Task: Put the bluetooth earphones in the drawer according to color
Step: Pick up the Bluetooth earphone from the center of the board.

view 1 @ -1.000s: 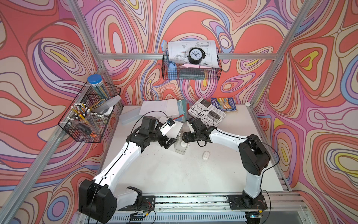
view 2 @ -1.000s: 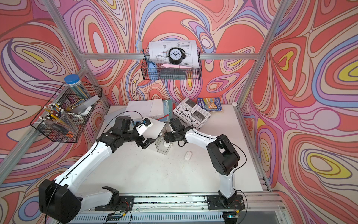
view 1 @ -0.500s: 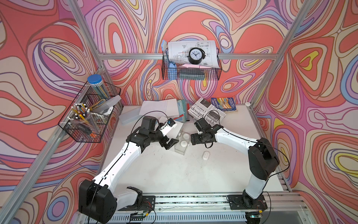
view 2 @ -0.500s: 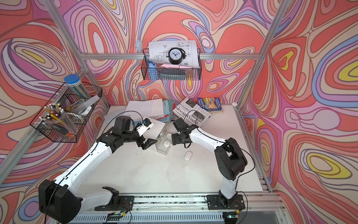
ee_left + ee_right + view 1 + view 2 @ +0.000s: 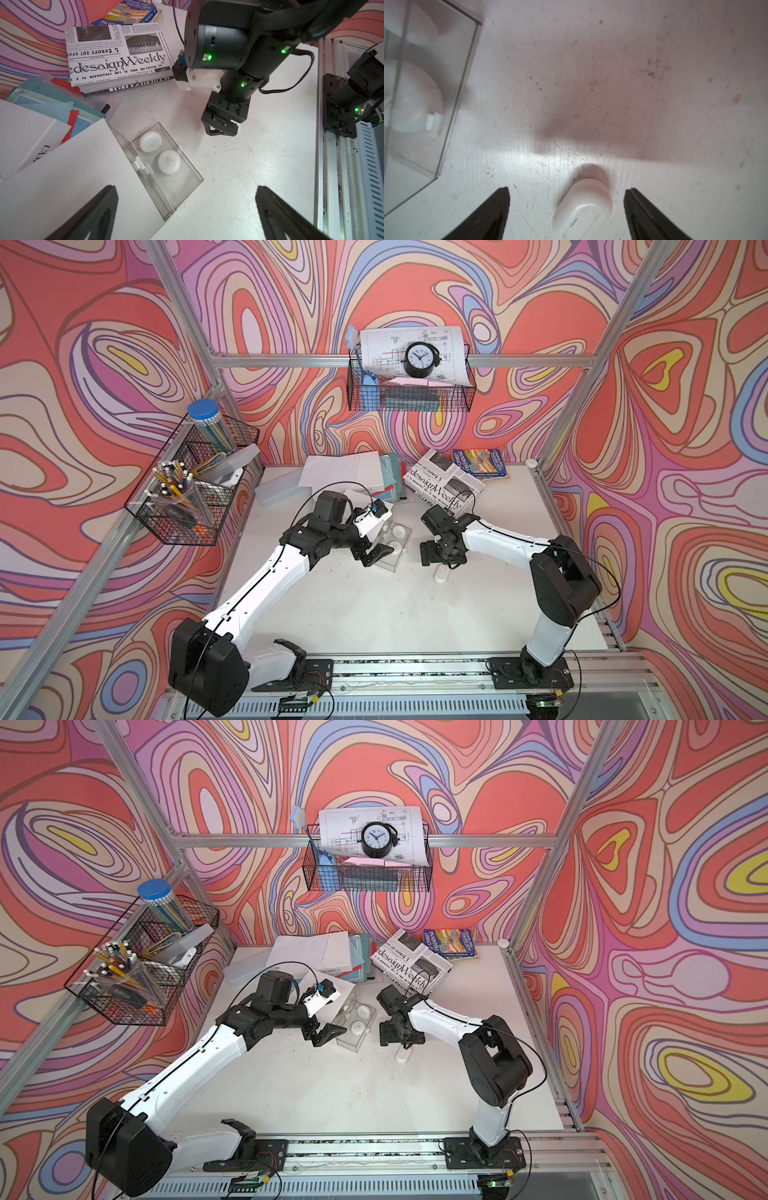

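White earphone cases (image 5: 150,142): three were seen in all.
Cases in the open drawer (image 5: 176,191): two lay there, side by side.
Cases on the tabletop (image 5: 374,614): one loose case (image 5: 583,207) lay there alone.
Drawer cabinet (image 5: 79,176): there was one, and one of its drawers was pulled out.
Robot arms: there were two, a left arm (image 5: 266,585) and a right arm (image 5: 498,541).
Wire baskets: there were two, a side basket (image 5: 195,506) and a back basket (image 5: 409,400).
Clock (image 5: 419,359): one.
Newspaper (image 5: 442,485): one.
Blue book (image 5: 480,462): one.
Frosted box (image 5: 282,489): one.
Jar with a blue lid (image 5: 208,427): one.
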Robot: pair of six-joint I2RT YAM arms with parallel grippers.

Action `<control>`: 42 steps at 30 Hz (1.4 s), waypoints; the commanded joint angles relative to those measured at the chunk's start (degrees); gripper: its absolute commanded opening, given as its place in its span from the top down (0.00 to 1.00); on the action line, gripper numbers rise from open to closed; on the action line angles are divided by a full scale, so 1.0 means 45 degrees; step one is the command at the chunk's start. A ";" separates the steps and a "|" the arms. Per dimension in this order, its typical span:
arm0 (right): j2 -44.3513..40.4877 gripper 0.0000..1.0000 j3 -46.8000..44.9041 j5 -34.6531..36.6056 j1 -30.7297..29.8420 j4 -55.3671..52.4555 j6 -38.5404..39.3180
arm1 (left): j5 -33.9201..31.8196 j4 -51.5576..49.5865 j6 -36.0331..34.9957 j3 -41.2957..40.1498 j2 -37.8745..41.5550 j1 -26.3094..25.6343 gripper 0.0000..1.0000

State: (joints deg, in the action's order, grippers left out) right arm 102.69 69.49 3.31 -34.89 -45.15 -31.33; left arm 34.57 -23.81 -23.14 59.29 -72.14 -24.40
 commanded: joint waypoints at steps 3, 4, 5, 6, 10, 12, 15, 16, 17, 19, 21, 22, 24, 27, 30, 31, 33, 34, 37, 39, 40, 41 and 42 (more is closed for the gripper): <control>-0.0184 0.11 -0.0490 -0.0118 0.0039 -0.0552 -0.1383 | 0.0202 0.0214 -0.0035 0.0067 -0.0314 -0.0459 0.02; -0.0184 0.11 -0.0587 -0.0183 0.0040 -0.0534 -0.1563 | 0.0162 0.0196 -0.0069 0.0053 -0.0351 -0.0561 0.02; -0.0184 0.11 -0.0712 -0.0250 0.0040 -0.0511 -0.1745 | 0.0121 0.0192 -0.0102 0.0048 -0.0373 -0.0615 0.02; -0.0172 0.11 -0.0791 -0.0315 0.0030 -0.0521 -0.1887 | 0.0094 0.0178 -0.0122 0.0029 -0.0375 -0.0649 0.02; -0.0019 0.14 -0.0872 -0.0393 0.0040 -0.0838 -0.2333 | 0.0008 0.0133 -0.0181 0.0048 -0.0337 -0.0638 0.02; 0.0066 0.17 -0.0969 -0.0365 0.0040 -0.0780 -0.2443 | -0.0006 0.0116 -0.0268 0.0009 -0.0317 -0.0639 0.02; 0.0356 0.20 -0.0953 -0.0527 0.0040 -0.0521 -0.2470 | 0.0031 0.0061 -0.0335 -0.0013 -0.0346 -0.0666 0.02; 0.0454 0.22 -0.0899 -0.0621 0.0040 -0.0496 -0.2453 | 0.0024 0.0043 -0.0352 -0.0011 -0.0356 -0.0654 0.02; 0.0556 0.24 -0.0869 -0.0706 0.0040 -0.0483 -0.2453 | 0.0033 0.0011 -0.0414 -0.0021 -0.0346 -0.0675 0.02; 0.0682 0.26 -0.0870 -0.0724 0.0040 -0.0533 -0.2436 | 0.0033 -0.0070 -0.0487 -0.0012 -0.0349 -0.0716 0.01; 0.0698 0.28 -0.0923 -0.0582 0.0058 -0.0511 -0.2421 | 0.0071 -0.0118 -0.0474 0.0037 -0.0390 -0.0765 0.02; 0.0695 0.29 -0.0968 -0.0544 0.0058 -0.0435 -0.2441 | 0.0109 -0.0138 -0.0467 0.0074 -0.0399 -0.0750 0.01; 0.0697 0.33 -0.0972 -0.0559 0.0118 -0.0313 -0.2492 | 0.0133 -0.0104 -0.0379 0.0107 -0.0419 -0.0760 0.01; 0.0811 0.41 -0.0934 -0.0570 0.0118 -0.0214 -0.2441 | -0.0117 0.0064 -0.0356 0.0011 -0.0339 -0.0759 0.02; 0.1041 0.52 -0.0834 -0.0517 0.0102 -0.0307 -0.2300 | -0.0162 0.0116 -0.0314 -0.0011 -0.0297 -0.0751 0.02; 0.1065 0.56 -0.0851 -0.0573 0.0117 -0.0262 -0.2295 | -0.0162 0.0121 -0.0303 -0.0011 -0.0316 -0.0758 0.01; 0.1034 0.68 -0.0902 -0.0681 0.0115 -0.0115 -0.2234 | -0.0162 0.0105 -0.0293 0.0009 -0.0335 -0.0750 0.02; 0.1045 0.74 -0.0893 -0.0676 0.0115 -0.0114 -0.2201 | -0.0177 0.0102 -0.0298 0.0011 -0.0336 -0.0757 0.02; 0.1003 0.96 -0.0735 -0.0277 0.0118 -0.0297 -0.2008 | -0.0273 0.0177 -0.0254 0.0009 -0.0283 -0.0750 0.02; 0.0832 1.00 -0.0534 0.0120 0.0091 -0.0471 -0.1868 | -0.0383 0.0317 -0.0255 -0.0047 -0.0175 -0.0757 0.01; 0.0712 1.00 -0.0484 0.0278 0.0098 -0.0494 -0.1803 | -0.0432 0.0376 -0.0251 -0.0097 -0.0125 -0.0761 0.02; 0.0555 1.00 -0.0427 0.0470 0.0099 -0.0526 -0.1748 | -0.0506 0.0435 -0.0249 -0.0127 -0.0056 -0.0778 0.02; 0.0424 1.00 -0.0368 0.0636 0.0108 -0.0574 -0.1702 | -0.0535 0.0501 -0.0259 -0.0162 0.0023 -0.0753 0.02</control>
State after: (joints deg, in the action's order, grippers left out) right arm 105.10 66.54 2.52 -34.57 -47.22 -40.12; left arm 32.91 -23.11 -24.21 59.24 -73.52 -27.46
